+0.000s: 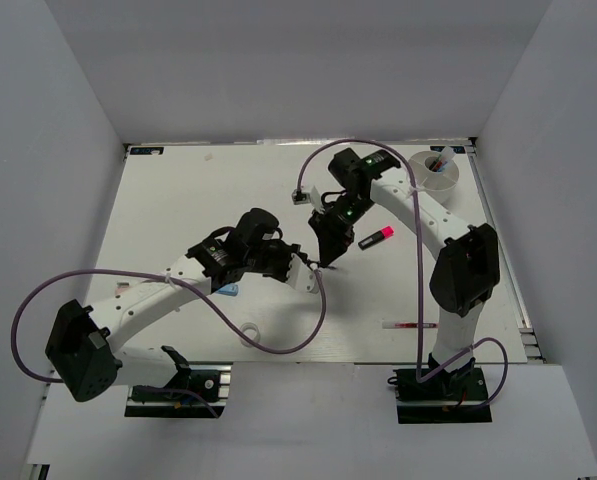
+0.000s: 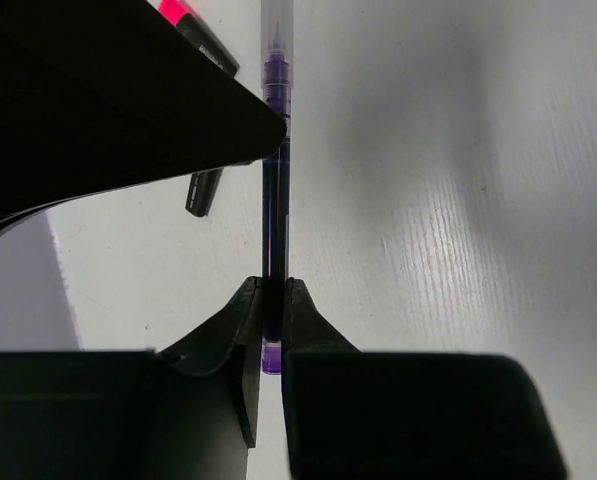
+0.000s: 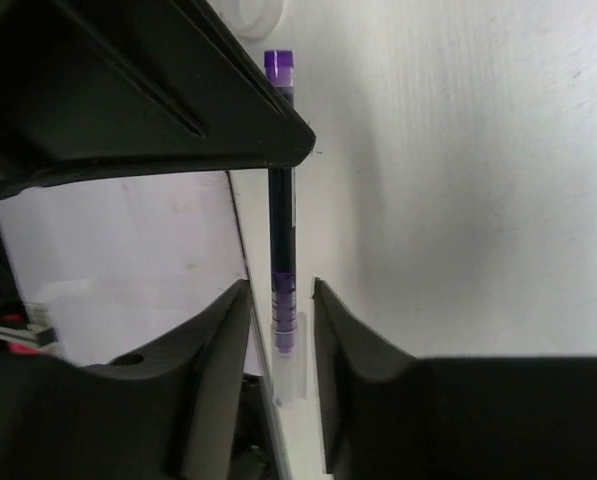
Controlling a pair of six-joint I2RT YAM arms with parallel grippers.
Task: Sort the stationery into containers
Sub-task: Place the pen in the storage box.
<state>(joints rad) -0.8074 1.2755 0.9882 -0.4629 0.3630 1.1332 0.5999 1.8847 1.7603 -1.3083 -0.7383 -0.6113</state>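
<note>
A thin dark-blue pen (image 2: 275,150) with a purple end hangs between my two grippers over the middle of the table. My left gripper (image 2: 273,300) is shut on the pen near its purple end. My right gripper (image 3: 281,320) is open, its fingers standing either side of the pen's (image 3: 281,200) clear-capped tip with gaps on both sides. In the top view the left gripper (image 1: 303,262) and the right gripper (image 1: 328,250) meet tip to tip. A round white container (image 1: 436,172) with stationery in it stands at the far right.
A black marker with a pink cap (image 1: 376,238) lies just right of the grippers. A red pen (image 1: 410,325) lies near the right arm's base. A light-blue tube (image 1: 228,290) sits under the left arm, and a white tape ring (image 1: 250,335) lies nearer the front.
</note>
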